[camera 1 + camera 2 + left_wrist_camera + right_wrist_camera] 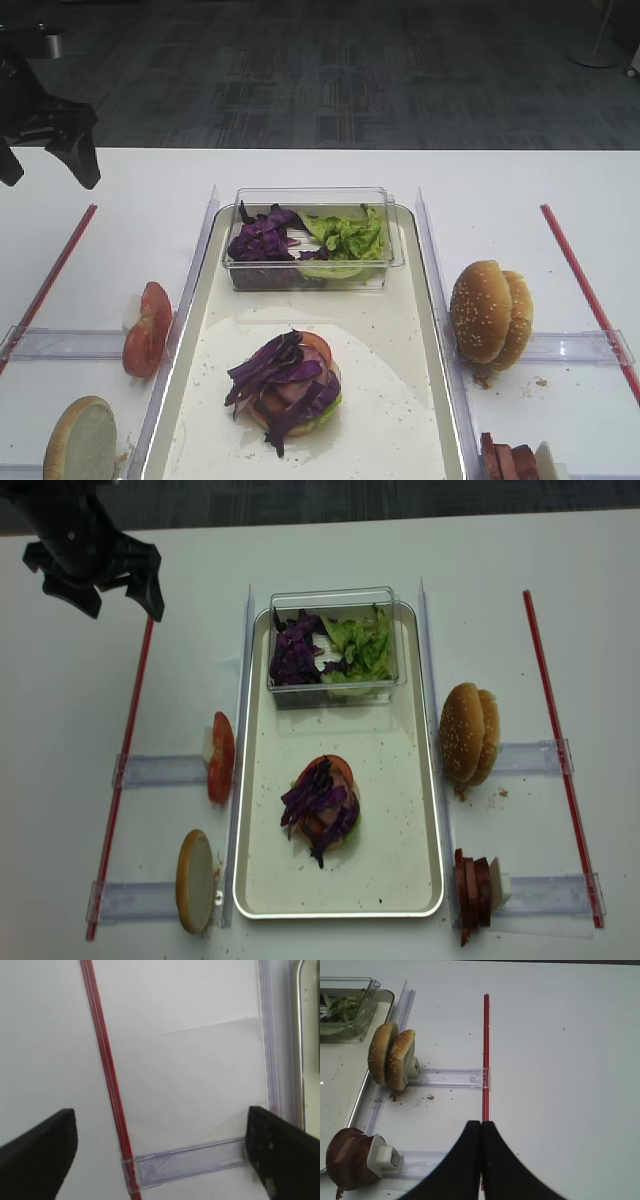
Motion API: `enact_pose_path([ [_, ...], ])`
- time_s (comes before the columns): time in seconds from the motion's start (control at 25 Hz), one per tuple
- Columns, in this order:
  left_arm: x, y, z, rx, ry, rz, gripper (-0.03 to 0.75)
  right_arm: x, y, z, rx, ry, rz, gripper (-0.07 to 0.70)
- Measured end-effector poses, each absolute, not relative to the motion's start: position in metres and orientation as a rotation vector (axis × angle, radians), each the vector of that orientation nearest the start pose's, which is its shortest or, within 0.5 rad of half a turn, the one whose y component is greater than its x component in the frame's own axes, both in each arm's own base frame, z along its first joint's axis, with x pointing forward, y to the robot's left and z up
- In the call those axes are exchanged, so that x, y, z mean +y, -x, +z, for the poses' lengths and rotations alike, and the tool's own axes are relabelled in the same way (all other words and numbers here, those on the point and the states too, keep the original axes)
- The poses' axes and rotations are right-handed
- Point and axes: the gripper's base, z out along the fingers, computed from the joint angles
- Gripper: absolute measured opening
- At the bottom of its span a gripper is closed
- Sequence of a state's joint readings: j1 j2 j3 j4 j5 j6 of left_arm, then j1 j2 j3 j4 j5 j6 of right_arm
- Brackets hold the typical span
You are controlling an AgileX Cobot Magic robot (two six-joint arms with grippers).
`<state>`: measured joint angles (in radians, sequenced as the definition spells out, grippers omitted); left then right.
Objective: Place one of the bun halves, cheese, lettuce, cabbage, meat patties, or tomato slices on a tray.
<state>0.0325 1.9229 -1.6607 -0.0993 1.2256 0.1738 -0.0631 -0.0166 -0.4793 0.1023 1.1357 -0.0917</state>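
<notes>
the left gripper (103,592) hangs above the far left of the tabletop (330,545) with its jaws spread wide and nothing between them; in the left wrist view the two dark fingers (37,1147) sit at either edge of the picture over a red strip (107,1085) and a clear plastic rail (190,1162). the right gripper (481,1132) has its jaws pressed together, holding nothing; it does not show in either high view.

the tray (410,810) lies in the middle of the tabletop. on its floor, toward the near end, sits a stack with cabbage (318,798) strips on top, a tomato slice (338,767) showing at the far edge and a bit of green at the near right edge. at the far end of the tray stands a clear plastic box (335,598) holding more purple cabbage on the left and lettuce (362,645) on the right.

left of the tray, tomato slices (221,757) stand on edge against a clear rail, and nearer the camera a bun half (195,880) stands on edge showing its pale cut face. right of the tray, two bun halves (467,732) stand on edge together against a holder, with crumbs just beside them. nearer, the meat patties (472,888) stand on edge in a row against a white block (498,887).
</notes>
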Motion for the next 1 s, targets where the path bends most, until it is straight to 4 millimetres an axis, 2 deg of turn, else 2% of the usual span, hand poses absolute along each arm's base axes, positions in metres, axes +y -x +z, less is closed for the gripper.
enact_pose_path([
  [0.32,0.003,-0.399,0.265,2.947,-0.182,-0.136,0.626,0.009,0.008,0.266,2.119,0.039,0.032,0.036],
  [0.68,0.003,-0.388,0.292,2.884,-0.183,-0.125,0.621,0.009,0.008,0.266,2.119,0.039,0.032,0.036],
  [1.0,0.003,-0.37,0.325,2.805,-0.188,-0.1,0.618,0.009,0.008,0.266,2.119,0.037,0.033,0.036],
])
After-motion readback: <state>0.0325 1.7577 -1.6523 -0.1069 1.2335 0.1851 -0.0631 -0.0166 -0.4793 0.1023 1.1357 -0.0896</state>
